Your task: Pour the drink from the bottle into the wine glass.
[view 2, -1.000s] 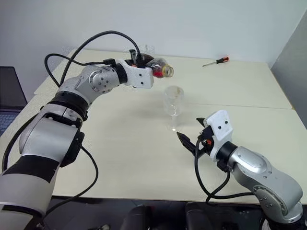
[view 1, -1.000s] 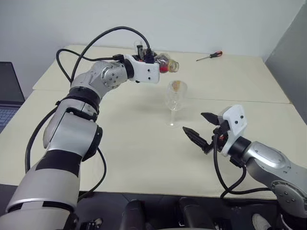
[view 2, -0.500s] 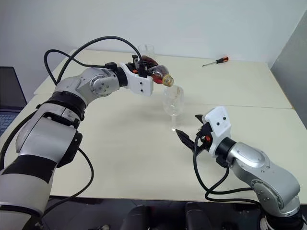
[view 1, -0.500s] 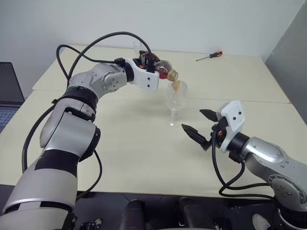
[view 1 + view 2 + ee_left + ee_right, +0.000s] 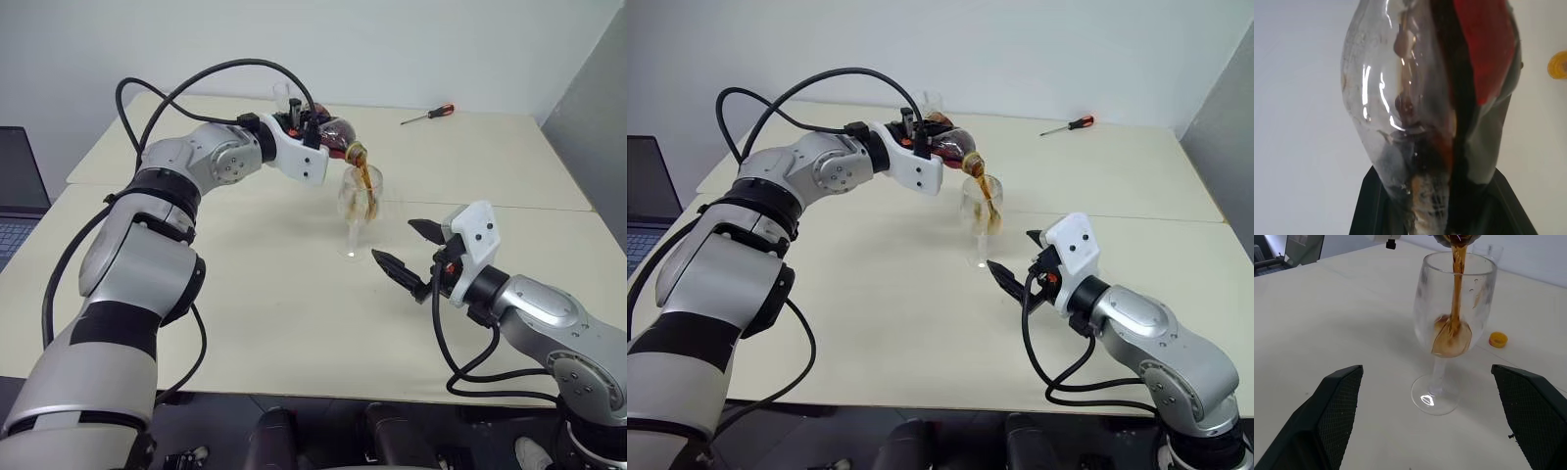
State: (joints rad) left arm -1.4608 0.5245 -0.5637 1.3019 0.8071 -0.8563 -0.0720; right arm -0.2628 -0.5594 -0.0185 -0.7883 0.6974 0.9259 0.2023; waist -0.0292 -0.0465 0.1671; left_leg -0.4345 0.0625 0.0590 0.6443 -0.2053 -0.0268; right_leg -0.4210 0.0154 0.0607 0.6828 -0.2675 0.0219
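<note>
At the far left edge sits a dark laptop point(image 5: 18, 191), off the side of the pale surface point(image 5: 245, 294). The left gripper point(image 5: 315, 127) reaches over the middle of the surface, and its fingers are clenched tight around the bottle point(image 5: 336, 136). The bottle is tipped over on its side, with its mouth pointing down, just above the rim of the wine glass point(image 5: 357, 211). From the left wrist, the bottle's clear belly shows a red label and dark liquid along one side.

The drink point(image 5: 1455, 293) runs out of the bottle in a thin brown stream and falls into the wine glass. A small pool of brown drink sits at the bottom of the bowl. The glass stands upright on its flat foot on the surface.

Behind the bottle, near the far edge, stands a clear tumbler point(image 5: 934, 101). A small yellow cap point(image 5: 1498, 339) lies on the surface near the glass.

To the right, the right gripper point(image 5: 405, 251) hangs near the glass, its fingers spread wide apart, holding nothing. Far back on the right lies a screwdriver point(image 5: 428, 115) with a red handle.
</note>
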